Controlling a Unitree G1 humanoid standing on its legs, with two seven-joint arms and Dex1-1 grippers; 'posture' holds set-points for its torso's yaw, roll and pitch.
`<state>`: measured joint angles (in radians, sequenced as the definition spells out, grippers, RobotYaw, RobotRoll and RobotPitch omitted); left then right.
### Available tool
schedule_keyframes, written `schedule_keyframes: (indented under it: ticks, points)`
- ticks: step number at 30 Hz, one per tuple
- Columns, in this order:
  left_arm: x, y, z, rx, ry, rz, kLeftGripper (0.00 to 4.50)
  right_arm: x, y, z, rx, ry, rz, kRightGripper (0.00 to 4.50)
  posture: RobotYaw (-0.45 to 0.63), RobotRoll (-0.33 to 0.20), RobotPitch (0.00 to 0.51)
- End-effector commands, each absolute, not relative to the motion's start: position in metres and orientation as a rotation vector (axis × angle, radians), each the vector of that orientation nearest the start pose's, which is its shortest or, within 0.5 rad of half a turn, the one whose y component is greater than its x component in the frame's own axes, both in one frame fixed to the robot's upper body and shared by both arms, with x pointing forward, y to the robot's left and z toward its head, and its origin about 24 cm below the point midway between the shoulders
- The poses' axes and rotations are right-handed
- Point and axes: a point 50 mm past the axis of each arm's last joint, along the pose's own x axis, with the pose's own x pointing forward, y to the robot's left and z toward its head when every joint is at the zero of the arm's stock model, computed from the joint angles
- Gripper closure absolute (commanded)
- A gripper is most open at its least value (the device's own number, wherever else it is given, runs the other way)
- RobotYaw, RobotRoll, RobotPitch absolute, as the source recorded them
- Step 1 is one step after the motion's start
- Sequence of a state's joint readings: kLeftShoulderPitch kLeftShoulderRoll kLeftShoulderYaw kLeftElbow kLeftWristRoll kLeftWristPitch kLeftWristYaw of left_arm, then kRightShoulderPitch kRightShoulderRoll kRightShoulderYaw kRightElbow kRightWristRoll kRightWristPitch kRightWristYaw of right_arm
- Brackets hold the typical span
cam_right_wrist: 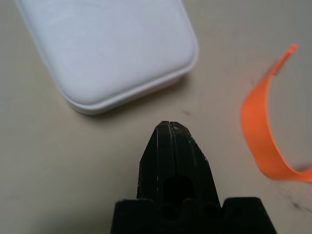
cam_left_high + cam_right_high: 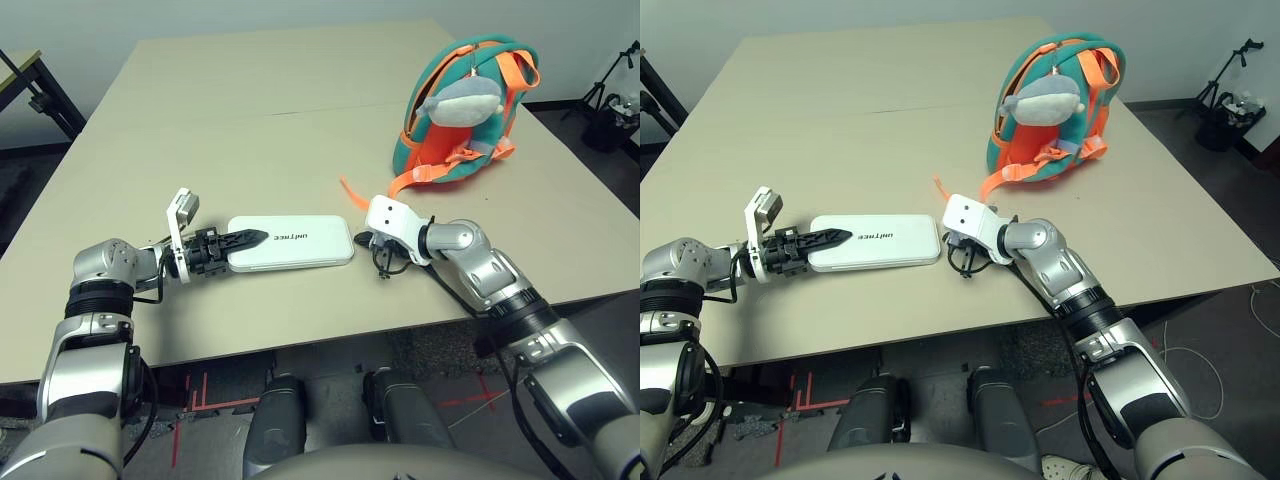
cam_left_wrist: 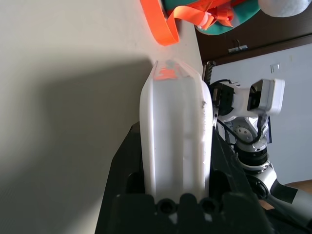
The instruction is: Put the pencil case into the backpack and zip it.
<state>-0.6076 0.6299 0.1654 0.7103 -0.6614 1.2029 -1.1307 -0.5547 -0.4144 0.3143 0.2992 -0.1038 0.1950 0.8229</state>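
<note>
The pencil case (image 2: 291, 243) is plain white with small dark lettering on its lid, and it is held in the left gripper above a plain beige table (image 2: 240, 120). The backpack (image 2: 462, 112) is teal with an orange front panel, orange straps and orange trim, and it carries a grey and white plush shark (image 2: 460, 101). Both grippers have black fingers on silver arms with white wrist housings.
</note>
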Motion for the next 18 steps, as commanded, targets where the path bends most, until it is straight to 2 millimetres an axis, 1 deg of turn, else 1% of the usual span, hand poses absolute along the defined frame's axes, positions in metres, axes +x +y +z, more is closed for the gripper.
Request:
schedule_keyframes:
  ticks: [1, 3, 4, 5, 6, 7, 9, 10, 12, 15, 18]
  points:
    - [0.296, 0.258, 0.085, -0.887, 0.696, -0.797, 3.21, 0.337, -0.159, 0.090, -0.565, 0.277, 0.791, 4.13, -0.10, 0.000, 0.066]
    - [0.299, 0.260, 0.094, -0.885, 0.628, -0.804, 3.22, 0.342, -0.181, 0.098, -0.457, 0.276, 0.665, 3.57, -0.09, 0.000, 0.070]
    - [0.300, 0.261, 0.099, -0.882, 0.589, -0.810, 3.22, 0.343, -0.190, 0.102, -0.403, 0.272, 0.619, 3.17, -0.09, 0.000, 0.070]
    - [0.302, 0.261, 0.103, -0.881, 0.559, -0.812, 3.22, 0.343, -0.198, 0.105, -0.362, 0.268, 0.582, 2.86, -0.09, 0.000, 0.070]
    - [0.302, 0.261, 0.107, -0.879, 0.535, -0.816, 3.22, 0.342, -0.208, 0.110, -0.332, 0.262, 0.545, 2.40, -0.09, 0.000, 0.070]
    - [0.302, 0.261, 0.110, -0.877, 0.515, -0.813, 3.22, 0.341, -0.218, 0.114, -0.317, 0.258, 0.514, 1.96, -0.09, 0.000, 0.070]
    - [0.302, 0.260, 0.114, -0.878, 0.481, -0.808, 3.22, 0.336, -0.241, 0.123, -0.304, 0.257, 0.465, 1.29, -0.09, 0.000, 0.075]
    - [0.300, 0.258, 0.115, -0.878, 0.474, -0.816, 3.22, 0.333, -0.251, 0.129, -0.285, 0.256, 0.444, 0.86, -0.10, 0.000, 0.076]
    - [0.296, 0.255, 0.114, -0.879, 0.469, -0.822, 3.22, 0.327, -0.265, 0.139, -0.249, 0.257, 0.435, 0.05, -0.10, 0.000, 0.078]
    - [0.294, 0.253, 0.114, -0.881, 0.454, -0.820, 3.22, 0.322, -0.274, 0.152, -0.216, 0.248, 0.440, 0.00, -0.10, 0.000, 0.078]
    - [0.293, 0.251, 0.116, -0.885, 0.437, -0.821, 3.22, 0.321, -0.278, 0.161, -0.185, 0.236, 0.435, 0.00, -0.10, 0.000, 0.079]
